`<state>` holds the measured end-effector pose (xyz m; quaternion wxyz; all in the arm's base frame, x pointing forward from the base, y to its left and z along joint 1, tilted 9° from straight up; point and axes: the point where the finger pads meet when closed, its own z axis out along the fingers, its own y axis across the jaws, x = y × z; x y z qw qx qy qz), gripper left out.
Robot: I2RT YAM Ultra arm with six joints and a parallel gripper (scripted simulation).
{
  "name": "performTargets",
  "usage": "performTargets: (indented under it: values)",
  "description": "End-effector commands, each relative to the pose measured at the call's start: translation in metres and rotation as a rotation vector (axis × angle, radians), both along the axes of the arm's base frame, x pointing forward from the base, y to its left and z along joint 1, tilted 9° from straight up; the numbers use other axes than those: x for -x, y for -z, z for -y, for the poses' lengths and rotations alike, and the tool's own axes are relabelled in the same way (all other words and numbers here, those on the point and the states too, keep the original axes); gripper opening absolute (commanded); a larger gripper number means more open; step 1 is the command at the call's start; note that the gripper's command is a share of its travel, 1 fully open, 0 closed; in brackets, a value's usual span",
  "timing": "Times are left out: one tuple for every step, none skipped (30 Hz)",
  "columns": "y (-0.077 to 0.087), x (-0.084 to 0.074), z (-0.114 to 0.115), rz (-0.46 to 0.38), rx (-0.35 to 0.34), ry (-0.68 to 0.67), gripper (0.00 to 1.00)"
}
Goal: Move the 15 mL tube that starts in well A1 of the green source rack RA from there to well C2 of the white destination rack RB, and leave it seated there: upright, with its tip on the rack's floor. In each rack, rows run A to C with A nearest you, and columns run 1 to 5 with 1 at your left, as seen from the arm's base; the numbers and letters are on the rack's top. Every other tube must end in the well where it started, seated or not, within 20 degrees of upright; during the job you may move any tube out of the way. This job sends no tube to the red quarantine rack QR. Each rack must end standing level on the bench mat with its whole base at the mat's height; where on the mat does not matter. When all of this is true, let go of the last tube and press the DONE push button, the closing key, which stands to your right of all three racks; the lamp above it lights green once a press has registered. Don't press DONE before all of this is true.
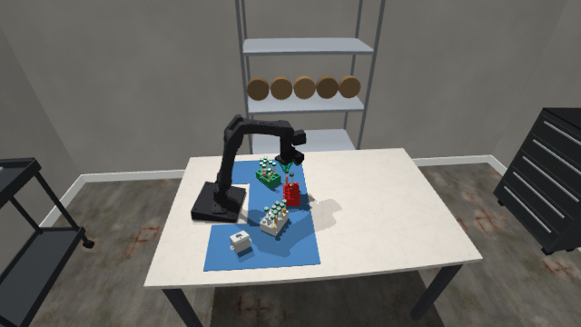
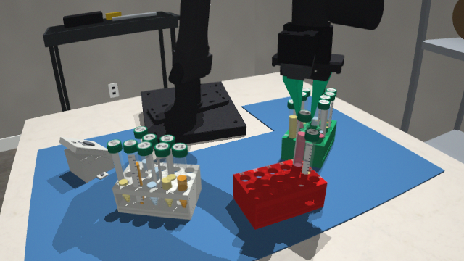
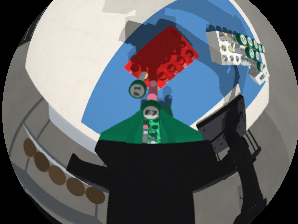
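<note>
My gripper (image 2: 305,110) (image 1: 286,169) (image 3: 151,112) is shut on the green cap of a 15 mL tube (image 2: 300,145) (image 3: 152,95) with pink contents. It holds the tube upright at one end of the red rack, raised above its neighbours. The tube's tip is hidden inside the red rack (image 2: 279,203) (image 1: 291,195) (image 3: 162,52). The white destination rack (image 2: 156,206) (image 1: 270,228) (image 3: 226,46) stands further along the blue mat (image 2: 362,174) and holds several capped tubes.
Another green-capped tube (image 2: 312,135) stands close beside the held one. Several more tubes stand in the green rack. The DONE button box (image 2: 81,159) (image 1: 240,241) sits beyond the white rack. The arm's black base (image 2: 203,112) is behind the racks.
</note>
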<state>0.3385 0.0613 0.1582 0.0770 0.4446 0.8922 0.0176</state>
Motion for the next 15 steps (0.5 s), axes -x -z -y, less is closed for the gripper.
performTargets:
  values:
    - [-0.01, 0.001, 0.0, 0.016, -0.001, 0.0, 0.0]
    - [-0.011, 0.001, 0.0, 0.016, -0.001, 0.0, 0.0]
    - [-0.012, 0.001, 0.0, 0.016, -0.001, 0.0, 0.0]
    - [-0.013, 0.001, 0.0, 0.016, -0.001, 0.0, 0.0]
    - [-0.014, 0.002, 0.0, 0.016, -0.001, 0.0, 0.0]
    - [-0.015, 0.002, 0.0, 0.016, -0.001, 0.0, 0.0]
    - [-0.016, 0.002, 0.0, 0.016, -0.001, 0.0, 0.0]
    - [-0.017, 0.002, 0.0, 0.016, -0.001, 0.0, 0.0]
    - [-0.017, 0.002, 0.0, 0.016, -0.001, 0.0, 0.0]
    - [-0.017, 0.002, 0.0, 0.016, -0.001, 0.0, 0.0]
    - [-0.018, 0.002, 0.0, 0.016, -0.001, 0.0, 0.0]
    - [-0.019, 0.003, 0.0, 0.016, -0.001, 0.0, 0.0]
    - [-0.02, 0.003, 0.0, 0.016, -0.001, 0.0, 0.0]
    - [-0.021, 0.003, 0.0, 0.016, -0.001, 0.0, 0.0]
    - [-0.022, 0.003, 0.0, 0.016, -0.001, 0.0, 0.0]
